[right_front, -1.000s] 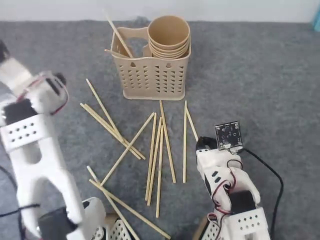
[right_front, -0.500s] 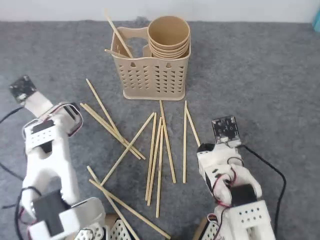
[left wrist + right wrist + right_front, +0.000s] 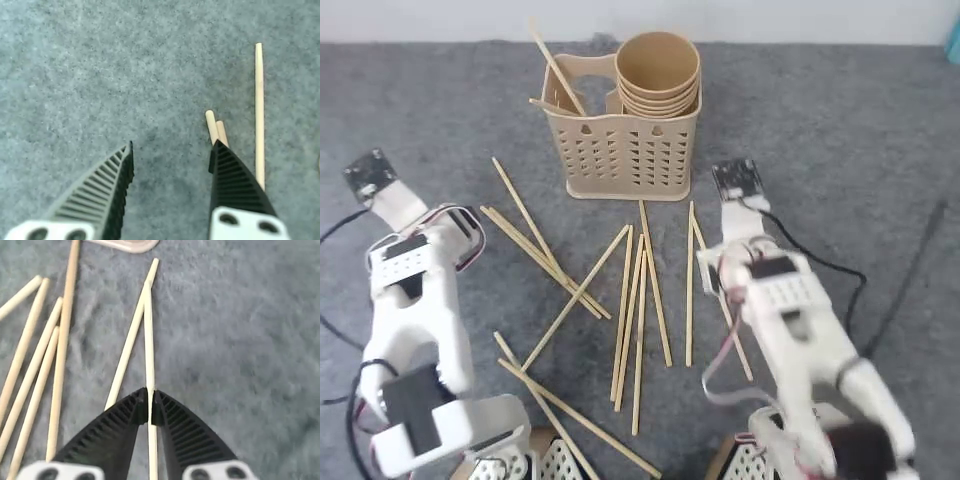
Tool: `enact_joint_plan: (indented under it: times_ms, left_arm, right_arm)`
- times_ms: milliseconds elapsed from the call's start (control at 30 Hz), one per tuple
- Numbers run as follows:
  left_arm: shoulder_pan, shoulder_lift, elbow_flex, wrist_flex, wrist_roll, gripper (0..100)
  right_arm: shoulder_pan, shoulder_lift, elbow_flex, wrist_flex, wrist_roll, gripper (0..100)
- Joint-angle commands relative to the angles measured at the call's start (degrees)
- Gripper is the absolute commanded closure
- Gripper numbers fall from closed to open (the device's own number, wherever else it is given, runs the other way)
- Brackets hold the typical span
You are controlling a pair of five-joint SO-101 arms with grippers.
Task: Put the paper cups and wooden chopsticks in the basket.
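The paper cups (image 3: 658, 75) already stand stacked inside the basket (image 3: 620, 150), at the far side of the grey desk (image 3: 840, 120). A few sticks (image 3: 558, 72) lean in its other compartment. The cup part looks finished, so I judge the step in hand is collecting the chopsticks (image 3: 640, 300). Most of them lie scattered on the desk in front of the basket.

The right claw (image 3: 149, 392) is shut but empty, just above one chopstick (image 3: 148, 340) that lies on the desk. This chopstick points toward the basket corner. A neighbour stick (image 3: 127, 355) lies just beside it and touches it near the far end.

The left claw (image 3: 172, 145) is released, with its jaws wide apart, low over bare desk. A pair of chopstick ends (image 3: 215, 127) lies just beside one jaw, and a single stick (image 3: 258, 100) lies a little further out.

Next, the right arm probably must open its claw, go down over the chopstick, close on it and raise it without dragging the neighbour, tilt it upright, carry it over the compartment with the sticks and let go. The thin round stick may swivel in the grip. The left claw would need a sideways shift to bring the pair between its jaws.
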Motion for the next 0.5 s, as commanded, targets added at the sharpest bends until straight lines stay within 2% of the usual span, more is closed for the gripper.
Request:
enact_joint_plan:
  times_ms: [0,100,267,467]
  left_arm:
    - [-0.4,-0.6,-2.3,-1.1,-1.1,76]
    - [-0.1,-0.5,-2.3,-1.2,-1.1,76]
    - [0.0,-0.4,-2.4,-1.4,-1.1,76]
    - [0.0,-0.3,-2.9,-1.4,-1.1,76]
  right_arm:
    - [0.2,10.6,-11.1,-1.0,1.0,88.3]
    - [0.2,18.9,-17.5,-1.0,1.0,83.8]
    - [0.2,28.8,-23.8,-1.0,0.9,86.4]
    - [0.2,30.1,-26.5,1.5,0.8,86.4]
